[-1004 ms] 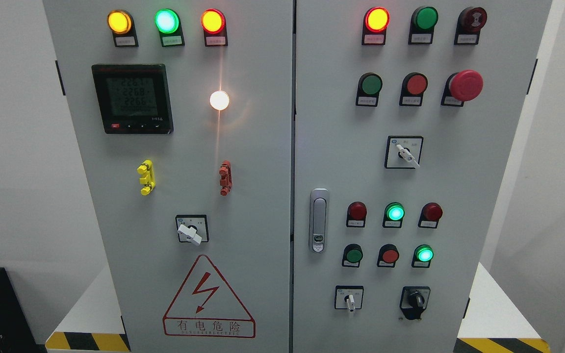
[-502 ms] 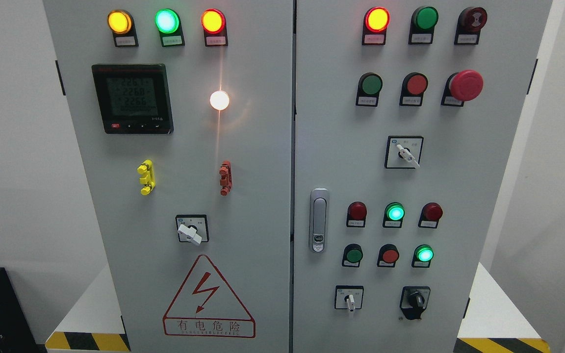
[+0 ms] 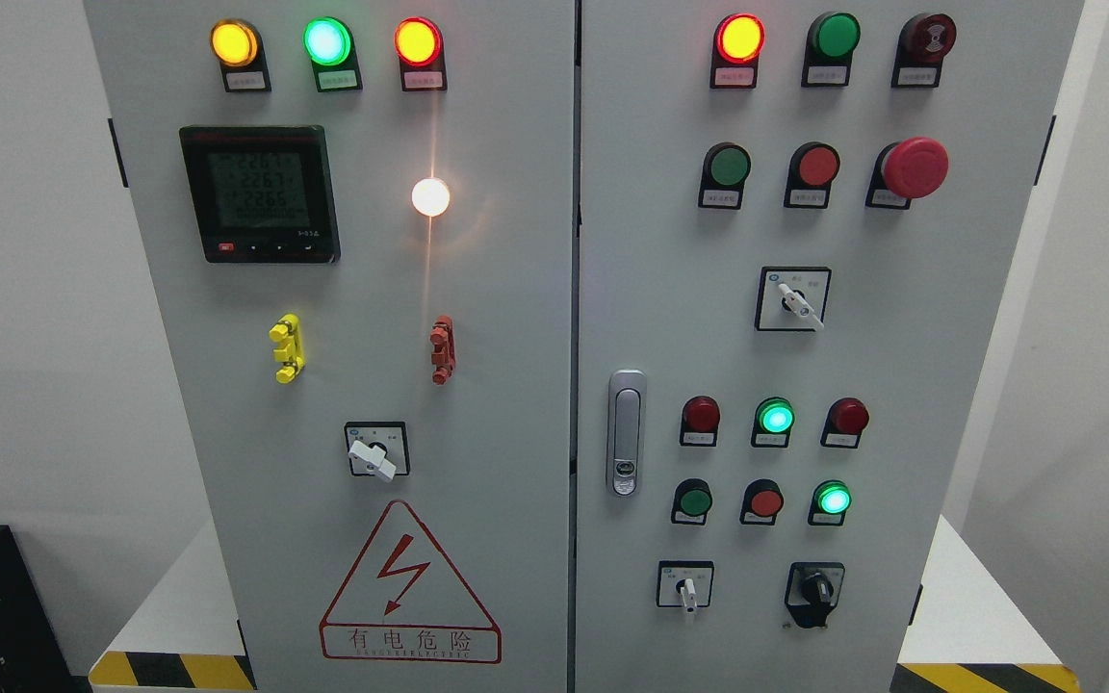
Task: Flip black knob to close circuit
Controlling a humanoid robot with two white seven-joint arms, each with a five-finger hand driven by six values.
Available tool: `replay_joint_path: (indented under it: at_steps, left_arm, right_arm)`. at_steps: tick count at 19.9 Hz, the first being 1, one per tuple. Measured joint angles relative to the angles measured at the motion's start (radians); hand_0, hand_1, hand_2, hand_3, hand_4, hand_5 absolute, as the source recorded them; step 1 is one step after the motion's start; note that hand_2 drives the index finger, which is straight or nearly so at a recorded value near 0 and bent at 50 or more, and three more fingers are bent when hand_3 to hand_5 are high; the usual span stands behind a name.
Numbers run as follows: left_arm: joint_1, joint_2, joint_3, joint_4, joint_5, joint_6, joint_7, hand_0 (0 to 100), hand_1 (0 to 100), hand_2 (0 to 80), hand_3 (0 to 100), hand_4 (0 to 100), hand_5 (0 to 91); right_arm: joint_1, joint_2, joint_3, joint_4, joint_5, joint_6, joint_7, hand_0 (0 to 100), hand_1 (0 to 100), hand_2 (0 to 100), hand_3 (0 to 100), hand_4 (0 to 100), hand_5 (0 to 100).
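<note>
At the lower right of the head view, toward five o'clock on the right-hand door of the grey cabinet (image 3: 516,318), sits the black knob (image 3: 814,589), its pointer turned a little left of upright and nothing touching it. Just beside it at nine o'clock is a white-handled selector (image 3: 686,590); above it at twelve o'clock stand two rows of small lamps, two of them glowing green (image 3: 775,418). Compared with the pictures from a moment ago, the panel looks the same: the knob sits at the same angle, every lamp shows the same colour, and only the digits on the meter (image 3: 260,193) at ten o'clock flicker to new values, too small to read. Neither hand shows anywhere in this view, so how their fingers are set I cannot tell. My judgement is that the task has not begun; an arm must first rise into view and reach the knob before any turn can close the circuit.
</note>
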Motion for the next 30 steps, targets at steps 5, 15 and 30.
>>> replay_joint_path:
  at_steps: [5, 15, 30]
  left_arm:
    - [0.000, 0.000, 0.000, 0.000, 0.000, 0.000, 0.000, 12, 56, 0.0, 0, 0, 0.0]
    - [0.000, 0.000, 0.000, 0.000, 0.000, 0.000, 0.000, 12, 56, 0.0, 0, 0, 0.0]
    - [0.000, 0.000, 0.000, 0.000, 0.000, 0.000, 0.000, 12, 56, 0.0, 0, 0, 0.0]
  right_arm:
    - [0.005, -0.008, -0.017, -0.098, 0.144, 0.000, -0.033, 0, 0, 69, 84, 71, 69]
    - [0.005, -0.017, -0.075, -0.300, 0.384, -0.001, -0.059, 0, 0, 85, 98, 84, 85]
    - [-0.040, 0.012, -0.154, -0.560, 0.588, 0.007, -0.023, 0, 0, 92, 100, 93, 95]
